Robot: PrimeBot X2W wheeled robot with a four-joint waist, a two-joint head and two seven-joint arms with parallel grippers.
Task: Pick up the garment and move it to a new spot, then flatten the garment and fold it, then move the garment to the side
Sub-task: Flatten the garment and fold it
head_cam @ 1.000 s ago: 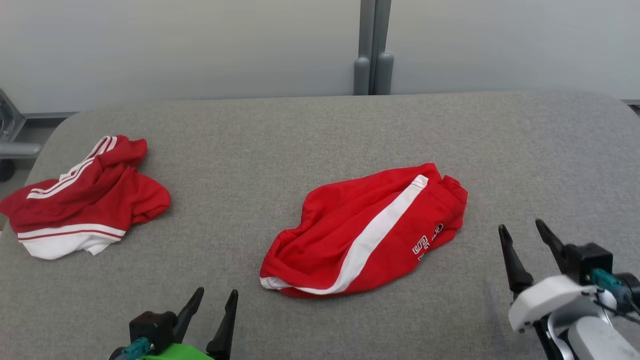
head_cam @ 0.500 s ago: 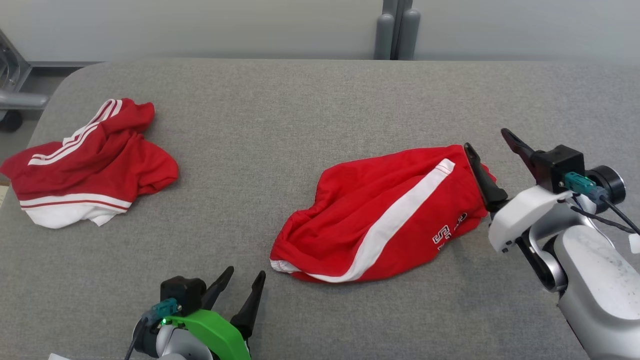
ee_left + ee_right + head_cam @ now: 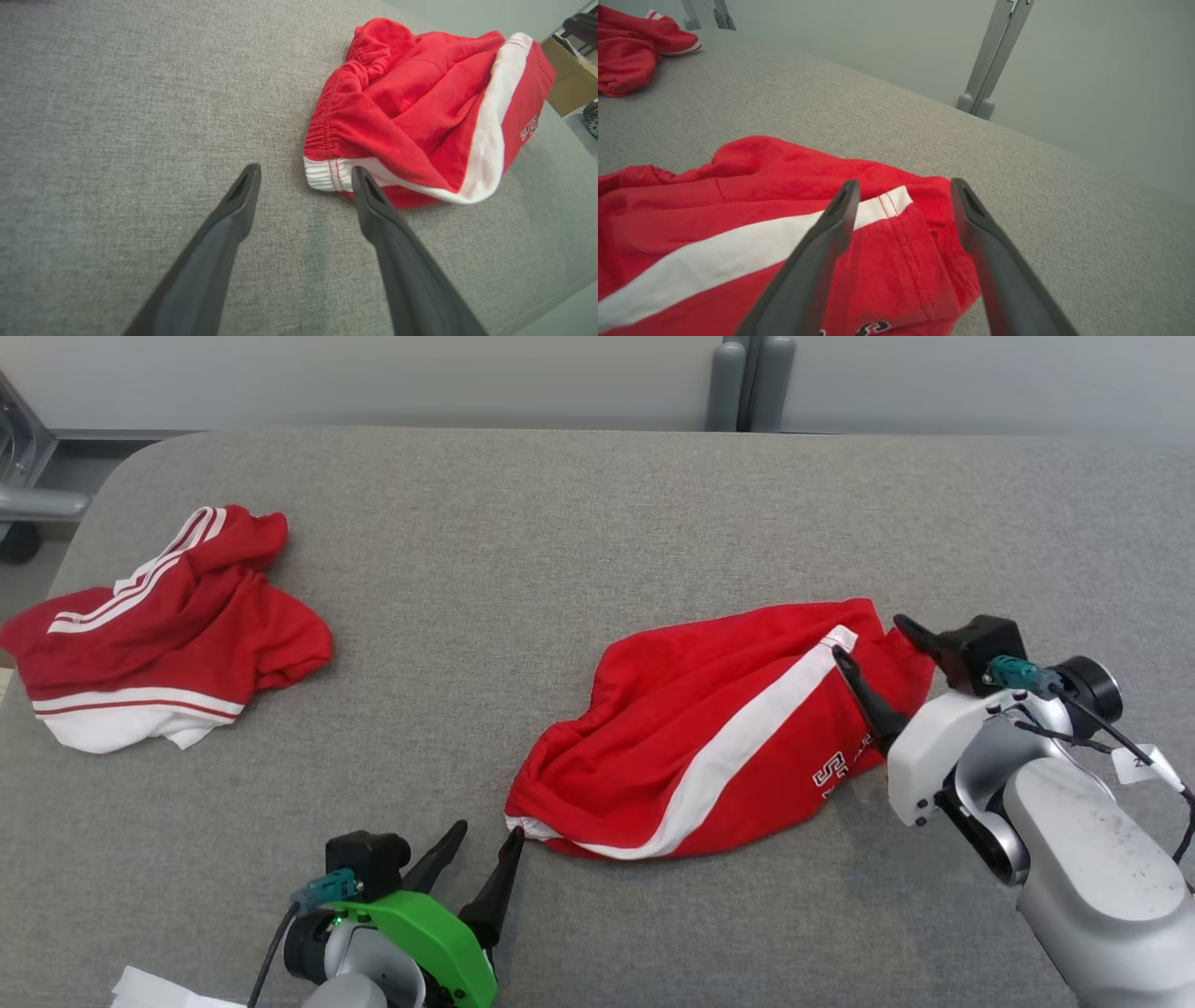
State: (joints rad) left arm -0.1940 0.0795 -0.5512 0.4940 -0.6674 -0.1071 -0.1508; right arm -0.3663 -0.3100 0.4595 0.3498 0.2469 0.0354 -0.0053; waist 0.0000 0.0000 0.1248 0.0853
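Left pincer and right pincer, wide, newly at opposite ends of crumpled red white-striped cloth shorts on grey fabric counter.

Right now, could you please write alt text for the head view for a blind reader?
Red shorts with a white stripe lie on a grey table; the open left pincer sits at their waistband corner, the open right pincer at their hem. Another red garment lies far left.

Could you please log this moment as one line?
stage: pre-grasp | left tool: open, at red shorts waistband | right tool: open, over leg hem | nothing held
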